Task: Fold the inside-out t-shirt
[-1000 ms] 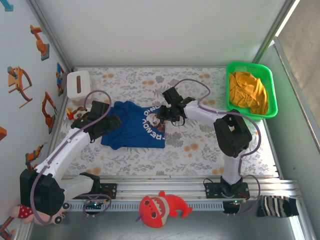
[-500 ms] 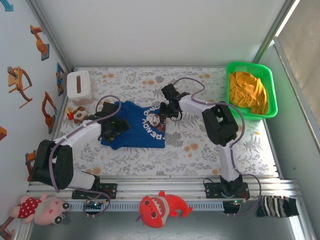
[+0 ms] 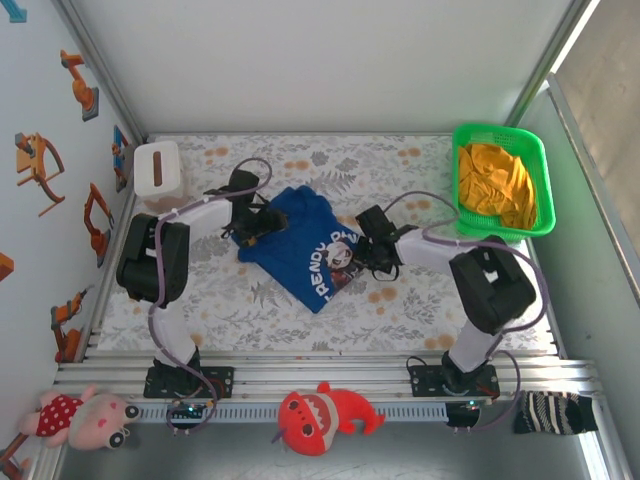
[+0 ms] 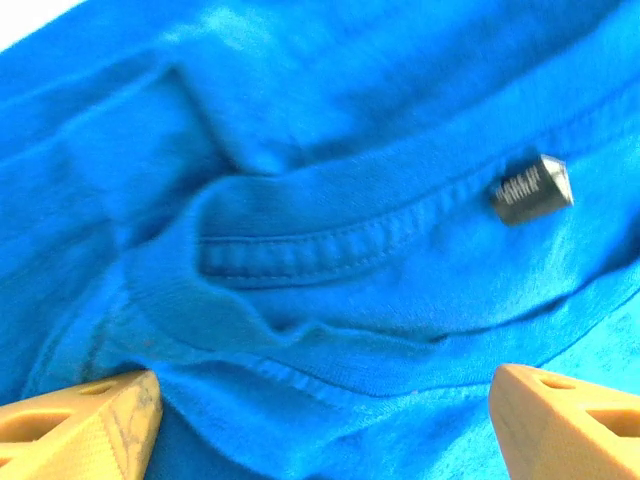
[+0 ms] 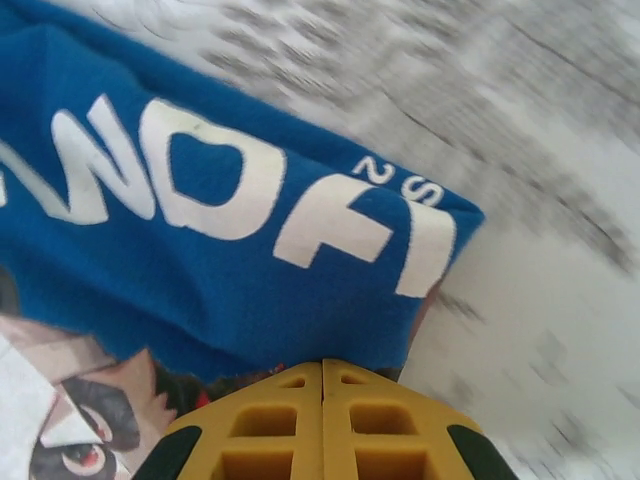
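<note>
Found shirt (image 3: 300, 245) rumpled and skewed at centre of counter (image 3: 400, 160), print (image 3: 338, 262) uppermost. Saw no clean fold; judged early, with flattening and every fold outstanding. Noted left end effector (image 4: 320, 400) at shirt's 10 o'clock, fingers apart over collar (image 4: 300, 255). Noted right end effector (image 5: 322, 375) at 3 o'clock edge, fingers together; cannot tell whether cloth caught.

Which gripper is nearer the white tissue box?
Left. The left gripper hangs over the collar of the t-shirt, on the tissue box side; the right gripper sits at its opposite edge.
</note>
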Robot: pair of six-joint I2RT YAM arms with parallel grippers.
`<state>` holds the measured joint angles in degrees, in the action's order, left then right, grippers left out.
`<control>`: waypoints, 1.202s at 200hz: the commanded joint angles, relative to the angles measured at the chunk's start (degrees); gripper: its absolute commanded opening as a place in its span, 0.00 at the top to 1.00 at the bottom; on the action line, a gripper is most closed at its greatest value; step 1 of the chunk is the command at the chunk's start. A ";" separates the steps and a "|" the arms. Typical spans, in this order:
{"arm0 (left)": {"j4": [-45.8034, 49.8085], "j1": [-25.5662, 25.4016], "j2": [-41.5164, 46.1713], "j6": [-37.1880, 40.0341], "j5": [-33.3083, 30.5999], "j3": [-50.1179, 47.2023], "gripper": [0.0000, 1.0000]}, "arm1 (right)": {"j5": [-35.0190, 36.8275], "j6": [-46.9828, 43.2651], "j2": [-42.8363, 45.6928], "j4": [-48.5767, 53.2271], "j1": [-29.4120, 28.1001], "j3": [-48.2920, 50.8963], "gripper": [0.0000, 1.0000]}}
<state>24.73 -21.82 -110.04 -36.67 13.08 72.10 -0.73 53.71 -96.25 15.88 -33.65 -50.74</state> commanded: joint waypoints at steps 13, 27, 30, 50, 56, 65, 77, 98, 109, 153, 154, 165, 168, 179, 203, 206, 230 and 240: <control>-1.51 -1.51 -8.21 7.20 8.03 10.73 0.16 | 5.88 13.28 8.94 -0.59 -7.24 12.94 1.00; -1.06 -1.76 -10.76 8.35 9.30 15.58 0.16 | 6.84 16.37 11.39 -0.17 -11.51 14.18 0.92; -0.93 -1.80 -11.11 8.41 9.63 16.67 0.16 | 7.10 16.77 11.83 0.16 -12.39 14.18 0.86; 1.43 -0.89 -12.12 9.87 10.72 23.22 0.16 | 8.57 17.70 15.29 4.01 -16.16 12.00 0.64; 2.18 -0.33 -11.76 10.11 11.10 24.96 0.16 | 9.03 17.20 16.58 5.51 -16.50 10.86 0.60; 3.47 0.54 -10.79 10.11 11.35 26.69 0.16 | 9.70 15.60 18.49 7.74 -16.49 8.98 0.58; 5.23 1.93 -8.87 9.43 11.28 27.78 0.16 | 11.75 12.60 20.44 11.70 -16.13 5.56 0.55; 9.70 3.67 -5.35 7.14 11.76 26.90 0.16 | 12.63 4.84 20.81 16.63 -12.86 -1.81 0.55; 12.43 3.90 -4.16 6.40 11.83 25.68 0.18 | 12.05 0.21 19.67 17.63 -9.69 -5.55 0.55; 14.32 3.99 -1.16 3.06 12.52 16.18 0.24 | 5.23 -15.61 9.32 16.67 3.76 -19.19 0.56; 14.26 4.03 -1.11 2.94 12.60 15.95 0.24 | 5.05 -15.90 8.97 16.66 4.03 -19.56 0.56; 13.37 4.15 -0.86 1.24 13.52 14.04 0.24 | 2.38 -18.07 5.65 16.30 5.97 -22.42 0.57; 13.18 4.25 -0.87 0.84 13.69 13.57 0.24 | 1.80 -18.56 4.72 16.28 6.36 -23.21 0.58; 11.98 4.45 -0.39 -1.04 13.98 11.70 0.25 | 0.72 -19.26 1.83 16.24 7.14 -25.38 0.60; 9.88 5.21 -0.16 -3.94 13.75 8.97 0.25 | -2.56 -18.01 -2.50 14.00 7.36 -26.02 0.63; 9.71 5.30 -0.22 -4.14 13.61 8.90 0.25 | -3.01 -17.50 -2.75 13.49 7.37 -25.68 0.63; 9.09 5.65 -1.29 -5.05 14.37 8.81 0.27 | -6.22 -12.68 -3.17 6.83 7.28 -20.23 0.66; 8.78 5.75 -1.66 -5.25 14.77 8.93 0.28 | -7.17 -11.12 -2.93 4.50 7.20 -17.80 0.67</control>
<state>34.92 -16.49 -111.46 -39.42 26.02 80.84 -3.86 39.03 -99.94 25.91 -26.11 -72.62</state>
